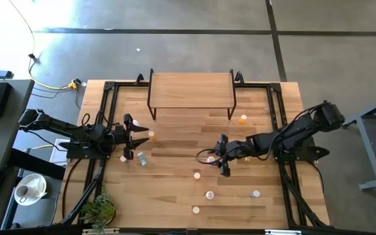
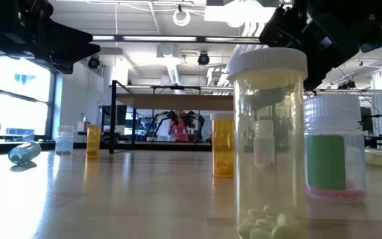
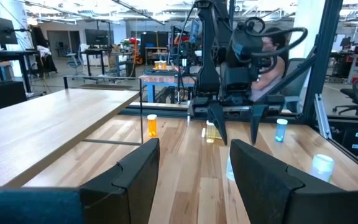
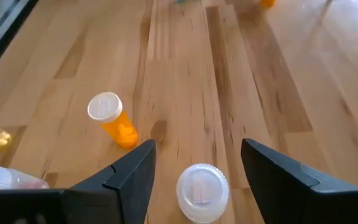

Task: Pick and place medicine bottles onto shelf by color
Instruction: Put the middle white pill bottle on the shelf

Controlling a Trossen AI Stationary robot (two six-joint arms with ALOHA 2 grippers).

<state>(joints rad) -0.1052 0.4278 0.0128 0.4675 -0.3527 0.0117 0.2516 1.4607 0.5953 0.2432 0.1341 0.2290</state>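
The shelf (image 1: 191, 88), a light wood top on black legs, stands at the table's far middle with nothing on it. Several small bottles stand scattered on the tabletop. My right gripper (image 4: 197, 149) is open and points down over the table's middle. Its fingers stand on either side of a white-capped bottle (image 4: 202, 190) without touching it. An orange bottle (image 4: 114, 121) stands just beyond it. My left gripper (image 1: 139, 136) is open and empty at the left, high over the table. An orange bottle (image 1: 152, 135) stands just in front of it.
A pale blue bottle (image 1: 141, 158) lies on its side near my left gripper. An orange bottle (image 1: 243, 119) stands by the shelf's right leg. More capped bottles (image 1: 209, 194) stand toward the near edge. A yellow bottle (image 2: 267, 139) and a pinkish one (image 2: 337, 149) stand close to the low camera.
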